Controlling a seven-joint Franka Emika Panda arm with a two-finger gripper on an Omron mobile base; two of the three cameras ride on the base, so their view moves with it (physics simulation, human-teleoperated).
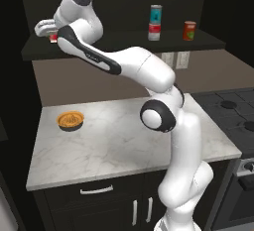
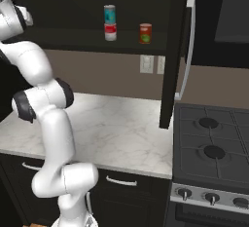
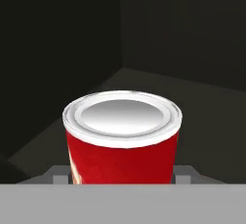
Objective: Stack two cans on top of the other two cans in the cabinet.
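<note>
You are looking at a home kitchen. A white marble-patterned counter (image 1: 124, 141) is running along a brown wall, sitting on black base cabinets with silver handles (image 1: 96, 190). A black gas stove (image 2: 214, 148) with burners and front knobs is standing just beside the counter. Above, a matte black open-fronted wall cabinet (image 1: 124, 40) is holding food cans (image 1: 155, 23) on its shelf. Wall outlets (image 2: 151, 64) are showing on the backsplash, and a small orange bowl (image 1: 70, 121) is resting on the counter.
</note>
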